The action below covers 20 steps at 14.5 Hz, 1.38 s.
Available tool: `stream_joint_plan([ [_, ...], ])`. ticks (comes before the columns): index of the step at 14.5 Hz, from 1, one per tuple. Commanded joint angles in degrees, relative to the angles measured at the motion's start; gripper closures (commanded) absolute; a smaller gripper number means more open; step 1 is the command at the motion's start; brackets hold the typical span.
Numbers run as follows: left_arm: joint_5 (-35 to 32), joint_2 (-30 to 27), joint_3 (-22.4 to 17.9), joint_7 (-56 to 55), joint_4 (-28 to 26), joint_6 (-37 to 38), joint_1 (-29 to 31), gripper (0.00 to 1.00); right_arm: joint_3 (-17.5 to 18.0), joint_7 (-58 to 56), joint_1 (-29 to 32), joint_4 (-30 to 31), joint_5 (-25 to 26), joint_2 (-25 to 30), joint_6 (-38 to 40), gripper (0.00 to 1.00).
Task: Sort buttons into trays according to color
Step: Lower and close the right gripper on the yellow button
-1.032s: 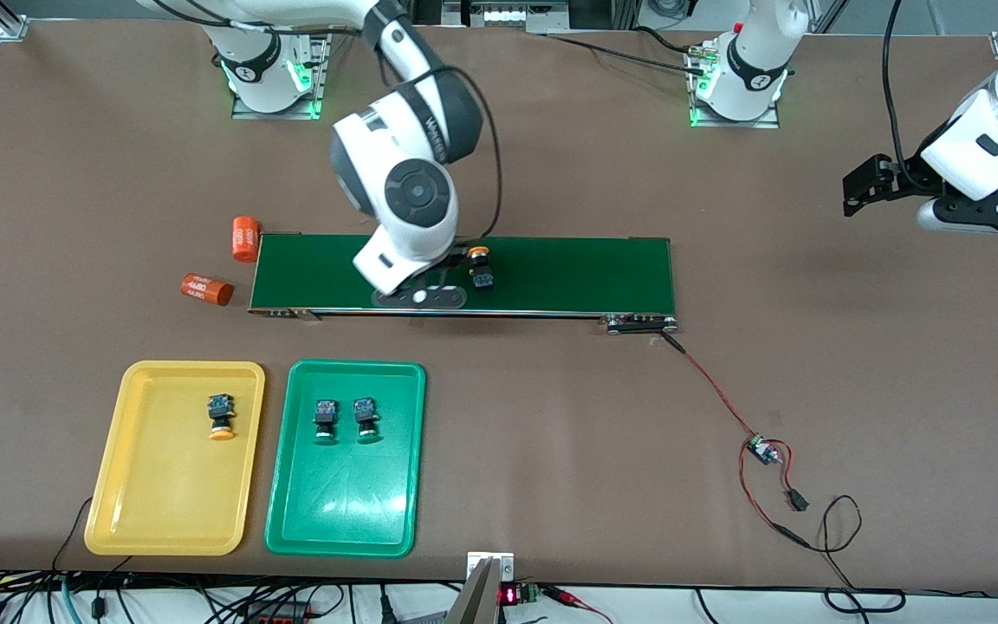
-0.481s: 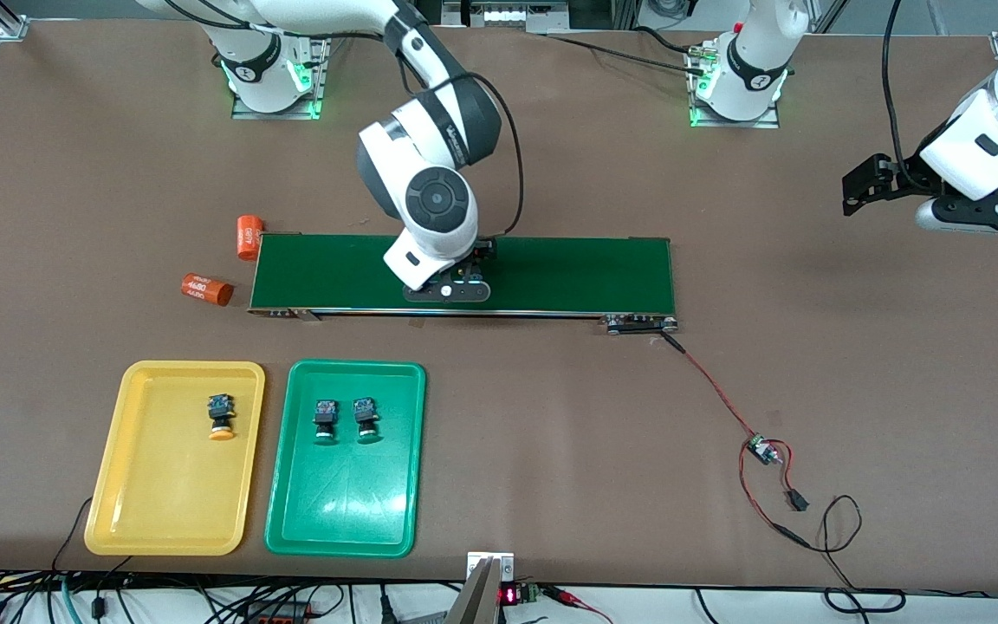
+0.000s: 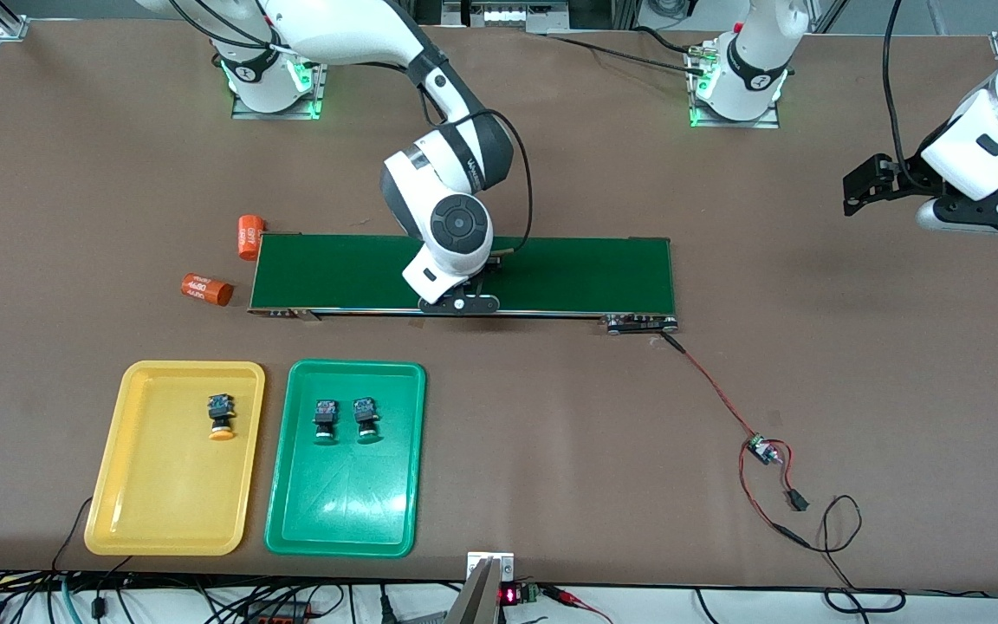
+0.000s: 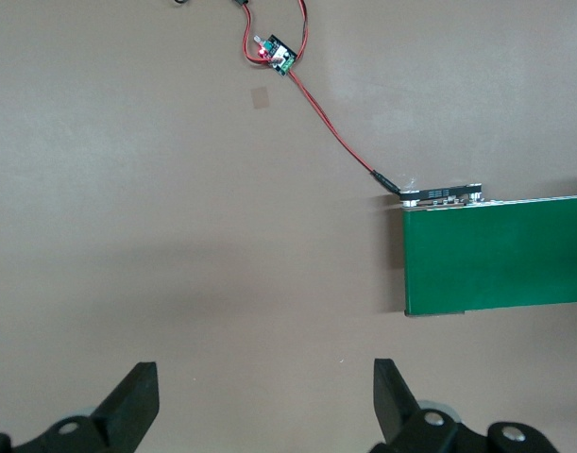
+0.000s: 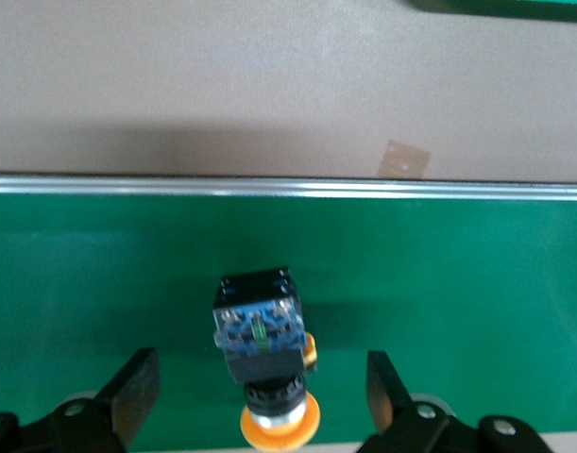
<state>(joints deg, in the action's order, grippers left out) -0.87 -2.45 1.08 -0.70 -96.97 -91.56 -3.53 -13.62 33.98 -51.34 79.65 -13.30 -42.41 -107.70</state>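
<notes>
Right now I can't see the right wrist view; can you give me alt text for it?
A yellow-capped button lies on the green conveyor belt, centred between the right gripper's open fingers. Brown table shows past the belt's metal edge.

Two robot arms with glossy white rounded shells and dark grey joint bands. The right arm [image 3: 443, 195] has a round grey cap on its wrist joint, small dark lettering on the band, and a thin black cable looping beside it. Each base is a white column with a black ring, bolted to a metal plate lit green. The left arm [image 3: 988, 143] ends in a black bracket. Both grippers, the right gripper [image 5: 260, 396] and the left gripper [image 4: 264, 401], have black wedge-shaped fingers with round screw holes.
</notes>
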Motion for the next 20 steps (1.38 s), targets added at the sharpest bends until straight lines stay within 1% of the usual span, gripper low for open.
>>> stream_joint_plan([
  [1,1.4,-0.3,-0.5,0.3,0.6,1.0,-0.3,0.0,-0.4,0.7,0.1,1.2,-1.2,0.4,-1.3,0.26],
  [2,1.4,-0.3,-0.5,0.3,0.6,0.9,-0.3,0.0,-0.4,0.9,0.2,1.3,-1.3,0.4,-1.1,0.5],
  [3,1.4,-0.3,-0.4,0.3,0.6,0.9,-0.3,0.0,-0.4,1.1,0.2,1.6,-1.2,0.4,-1.1,0.55],
  [4,1.4,-0.3,-0.5,0.3,0.6,0.9,-0.3,0.0,-0.4,1.2,0.2,1.8,-1.3,0.4,-1.3,0.65],
  [6,1.4,-0.3,-0.5,0.3,0.6,0.8,-0.3,0.0,-0.4,1.2,0.3,1.8,-1.2,0.4,-1.4,0.77],
  [8,1.4,-0.3,-0.5,0.3,0.6,0.9,-0.3,0.0,-0.7,1.2,0.5,1.6,-1.2,0.6,-1.4,0.81],
  [10,1.3,-0.3,-0.5,0.3,0.6,0.9,-0.3,0.0,-0.9,1.2,0.6,1.3,-1.2,1.0,-1.3,0.83],
  [11,1.3,-0.3,-0.5,0.3,0.6,0.9,-0.3,0.0,-1.7,1.2,0.6,1.0,-1.3,1.2,-1.3,0.83],
  [16,1.3,-0.3,-0.4,0.3,0.6,0.9,-0.4,0.0,-9.1,0.1,0.5,-2.6,-1.2,2.9,0.2,0.83],
  [19,1.4,-0.3,-0.4,0.3,0.6,0.9,-0.4,0.0,-15.4,0.0,0.7,-3.7,-1.2,2.9,0.1,0.83],
  [20,1.4,-0.3,-0.4,0.3,0.6,0.9,-0.4,0.0,-17.7,-0.3,1.2,-3.7,-1.2,2.7,0.1,0.84],
])
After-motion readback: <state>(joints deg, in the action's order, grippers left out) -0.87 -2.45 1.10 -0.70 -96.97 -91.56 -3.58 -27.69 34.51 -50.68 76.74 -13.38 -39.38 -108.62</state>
